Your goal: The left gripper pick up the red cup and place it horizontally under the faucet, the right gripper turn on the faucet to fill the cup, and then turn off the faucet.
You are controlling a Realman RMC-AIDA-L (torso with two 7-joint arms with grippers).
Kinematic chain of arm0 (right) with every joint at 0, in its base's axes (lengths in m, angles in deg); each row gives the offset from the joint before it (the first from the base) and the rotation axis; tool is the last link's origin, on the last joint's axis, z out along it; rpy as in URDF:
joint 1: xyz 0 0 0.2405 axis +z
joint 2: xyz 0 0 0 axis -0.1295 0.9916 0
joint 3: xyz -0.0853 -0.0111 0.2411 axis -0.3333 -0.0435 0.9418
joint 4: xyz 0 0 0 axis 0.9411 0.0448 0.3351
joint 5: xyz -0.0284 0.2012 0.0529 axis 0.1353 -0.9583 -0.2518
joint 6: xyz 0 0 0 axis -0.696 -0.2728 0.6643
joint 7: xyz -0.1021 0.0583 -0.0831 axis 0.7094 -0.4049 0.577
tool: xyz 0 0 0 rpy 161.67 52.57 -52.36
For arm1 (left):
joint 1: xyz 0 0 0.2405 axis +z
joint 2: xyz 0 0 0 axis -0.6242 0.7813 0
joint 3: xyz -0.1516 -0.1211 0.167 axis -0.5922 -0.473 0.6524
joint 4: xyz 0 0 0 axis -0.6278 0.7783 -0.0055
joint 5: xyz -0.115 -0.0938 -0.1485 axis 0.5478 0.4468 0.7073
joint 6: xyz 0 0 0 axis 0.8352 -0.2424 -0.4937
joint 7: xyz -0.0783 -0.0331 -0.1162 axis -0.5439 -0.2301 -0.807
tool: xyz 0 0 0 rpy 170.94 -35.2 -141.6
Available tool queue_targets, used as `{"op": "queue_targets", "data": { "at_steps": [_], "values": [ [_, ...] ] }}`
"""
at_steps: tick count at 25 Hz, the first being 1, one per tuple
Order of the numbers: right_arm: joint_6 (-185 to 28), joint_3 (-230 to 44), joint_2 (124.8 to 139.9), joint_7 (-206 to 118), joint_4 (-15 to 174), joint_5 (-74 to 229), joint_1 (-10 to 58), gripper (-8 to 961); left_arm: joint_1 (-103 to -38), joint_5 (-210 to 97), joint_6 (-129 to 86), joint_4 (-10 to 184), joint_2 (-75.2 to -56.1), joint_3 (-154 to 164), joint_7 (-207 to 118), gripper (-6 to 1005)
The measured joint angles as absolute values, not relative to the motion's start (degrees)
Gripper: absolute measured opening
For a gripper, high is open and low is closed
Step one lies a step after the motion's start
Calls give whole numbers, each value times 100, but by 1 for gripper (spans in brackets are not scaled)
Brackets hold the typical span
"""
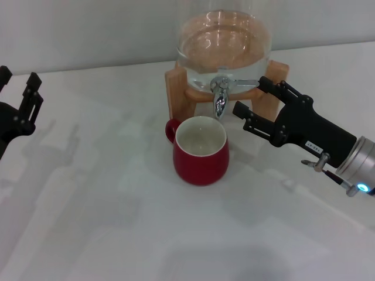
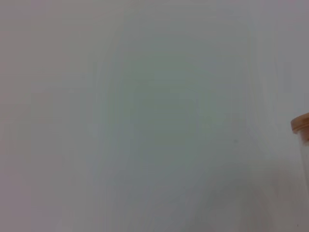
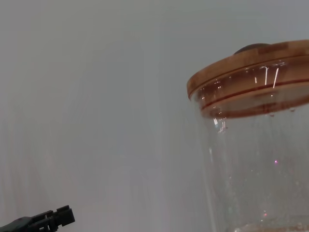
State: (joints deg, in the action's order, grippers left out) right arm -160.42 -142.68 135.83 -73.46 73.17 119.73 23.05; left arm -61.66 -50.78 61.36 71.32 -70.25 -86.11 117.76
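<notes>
The red cup (image 1: 200,153) stands upright on the white table, mouth up, its handle toward the left, directly below the spout of the chrome faucet (image 1: 220,98). No stream of water shows at the spout. My right gripper (image 1: 252,98) is open just right of the faucet, its upper finger close to the end of the lever, with nothing held. Far left of the head view, my left gripper (image 1: 17,83) is open and empty, well away from the cup. Neither wrist view shows the cup.
The glass water dispenser (image 1: 224,41) sits on a wooden stand (image 1: 176,88) at the back centre. Its wooden lid (image 3: 251,65) is at the upper right of the right wrist view, and a lid edge (image 2: 301,126) shows in the left wrist view. White table (image 1: 117,234) spreads in front.
</notes>
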Motion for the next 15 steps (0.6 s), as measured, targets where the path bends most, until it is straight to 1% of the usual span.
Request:
{"op": "queue_targets", "data": {
  "at_steps": [15],
  "values": [
    [-16143,-14268,13584,-7349,7319,12114,2272,842,-6183,-5090,6136,7132,-7026,-8611,11776,514]
  ]
}}
